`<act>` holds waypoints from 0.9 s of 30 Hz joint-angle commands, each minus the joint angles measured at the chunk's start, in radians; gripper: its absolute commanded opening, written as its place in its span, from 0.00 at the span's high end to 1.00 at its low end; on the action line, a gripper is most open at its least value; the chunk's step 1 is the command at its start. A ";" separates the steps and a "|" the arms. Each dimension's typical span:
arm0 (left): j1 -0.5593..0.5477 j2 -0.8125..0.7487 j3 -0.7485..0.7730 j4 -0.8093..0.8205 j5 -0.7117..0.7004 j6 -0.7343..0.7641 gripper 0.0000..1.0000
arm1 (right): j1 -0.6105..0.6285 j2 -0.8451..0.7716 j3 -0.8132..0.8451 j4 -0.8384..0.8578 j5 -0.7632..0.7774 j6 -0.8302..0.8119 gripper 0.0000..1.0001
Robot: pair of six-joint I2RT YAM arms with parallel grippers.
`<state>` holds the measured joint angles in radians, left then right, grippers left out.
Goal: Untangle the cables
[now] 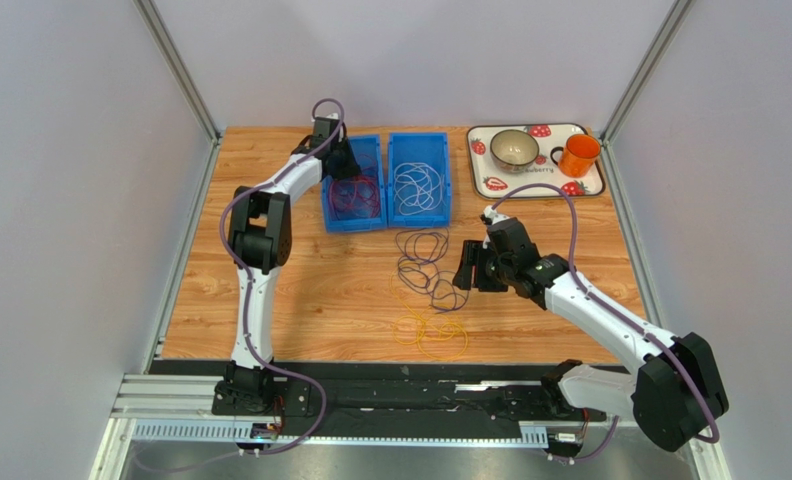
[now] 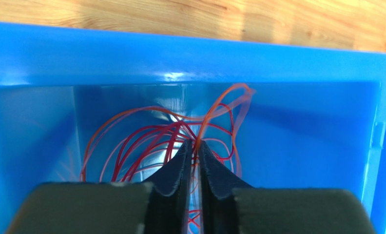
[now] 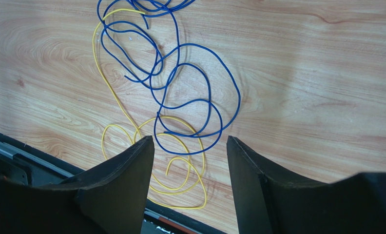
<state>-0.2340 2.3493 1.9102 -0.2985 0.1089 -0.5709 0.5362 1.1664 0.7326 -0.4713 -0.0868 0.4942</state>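
Note:
A red cable [image 1: 352,197] lies in loops inside the left blue bin [image 1: 374,222]. My left gripper [image 2: 195,144] is down in that bin, shut on a strand of the red cable [image 2: 131,141]. A white cable [image 1: 418,188] lies coiled in the right blue bin [image 1: 419,143]. A dark blue-purple cable [image 1: 425,265] lies in loops on the table, crossing a yellow cable [image 1: 435,330] near the front edge. My right gripper [image 1: 467,270] hovers open and empty just right of them. In the right wrist view, the blue cable [image 3: 180,83] and yellow cable [image 3: 178,165] lie ahead of it [image 3: 190,144].
A strawberry-patterned tray [image 1: 590,182] at the back right holds a bowl [image 1: 514,148] and an orange mug [image 1: 578,154]. Grey walls enclose the wooden table [image 1: 270,300] on three sides. A black rail [image 1: 410,395] runs along the front edge.

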 commanded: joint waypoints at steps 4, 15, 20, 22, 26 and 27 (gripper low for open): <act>-0.021 -0.114 0.000 -0.011 0.081 0.025 0.64 | 0.011 -0.053 0.042 -0.032 0.027 0.010 0.40; -0.067 -0.393 -0.089 -0.100 0.058 0.094 0.34 | 0.022 -0.097 0.105 -0.108 0.074 0.007 0.39; -0.080 -0.586 -0.190 -0.151 -0.034 0.140 0.26 | 0.031 -0.088 0.125 -0.121 0.085 0.009 0.39; -0.087 -0.642 -0.242 -0.177 -0.063 0.158 0.25 | 0.044 -0.082 0.126 -0.122 0.087 0.015 0.39; -0.137 -0.812 -0.367 -0.198 -0.165 0.192 0.25 | 0.074 -0.064 0.122 -0.122 0.153 0.029 0.39; -0.157 -0.837 -0.391 -0.211 -0.193 0.197 0.25 | 0.080 -0.056 0.123 -0.122 0.159 0.033 0.39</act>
<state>-0.3351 1.6379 1.6157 -0.4465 0.0460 -0.4328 0.5880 1.0943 0.8185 -0.5934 0.0086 0.5053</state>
